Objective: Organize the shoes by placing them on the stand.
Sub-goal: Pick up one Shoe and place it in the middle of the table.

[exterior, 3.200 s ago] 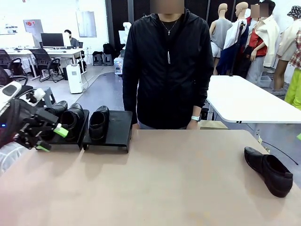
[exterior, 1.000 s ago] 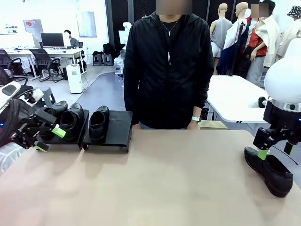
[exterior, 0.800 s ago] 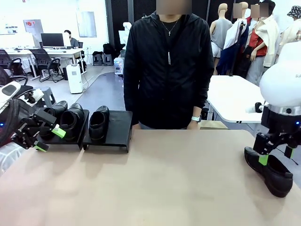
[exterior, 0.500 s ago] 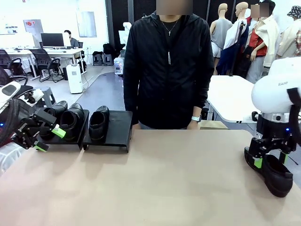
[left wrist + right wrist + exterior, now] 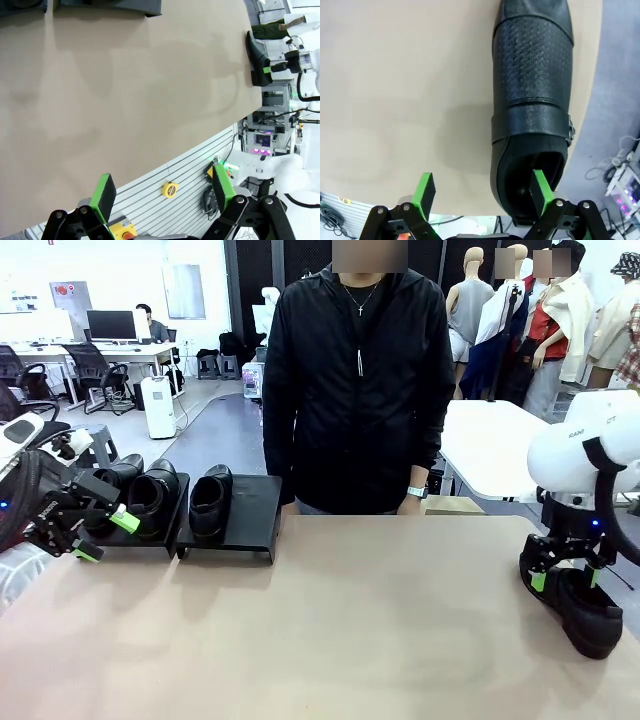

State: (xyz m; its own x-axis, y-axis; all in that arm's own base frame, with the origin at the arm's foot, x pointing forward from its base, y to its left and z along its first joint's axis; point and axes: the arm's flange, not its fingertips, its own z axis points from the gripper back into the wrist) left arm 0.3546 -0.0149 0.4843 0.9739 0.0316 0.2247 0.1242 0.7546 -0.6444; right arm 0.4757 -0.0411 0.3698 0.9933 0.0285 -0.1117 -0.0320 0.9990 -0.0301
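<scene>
Over at the right edge of the front view, the right gripper (image 5: 562, 578) hangs with its green-padded jaws spread wide and gripping nothing, straddling the heel end of the lone black glossy leather slip-on shoe (image 5: 576, 606) that lies on the tan tabletop (image 5: 380, 640); in the right wrist view that same shoe (image 5: 532, 105) fills the upper right of the frame, its long axis running straight away from the pincer, toe at the top, open heel collar at the bottom; one green pad (image 5: 541, 186) sits inside or just over the collar's mouth, while the other pad (image 5: 424, 189) stands off over bare table, so the shoe lies off-centre toward one finger; my guess is the grip will have to pinch the collar wall or shift sideways first.

The shoe shows a stippled vamp, a smooth strap with a small metal buckle at its side, and a polished rounded toe; it looks stiff enough to lift by the rim.

The left gripper (image 5: 97, 533), at the left edge, is likewise open and empty, near the low matte-black two-panel stand (image 5: 250, 515); three black shoes (image 5: 208, 502) already rest there, in the upper left; the right arm is plainly the nearer one.
</scene>
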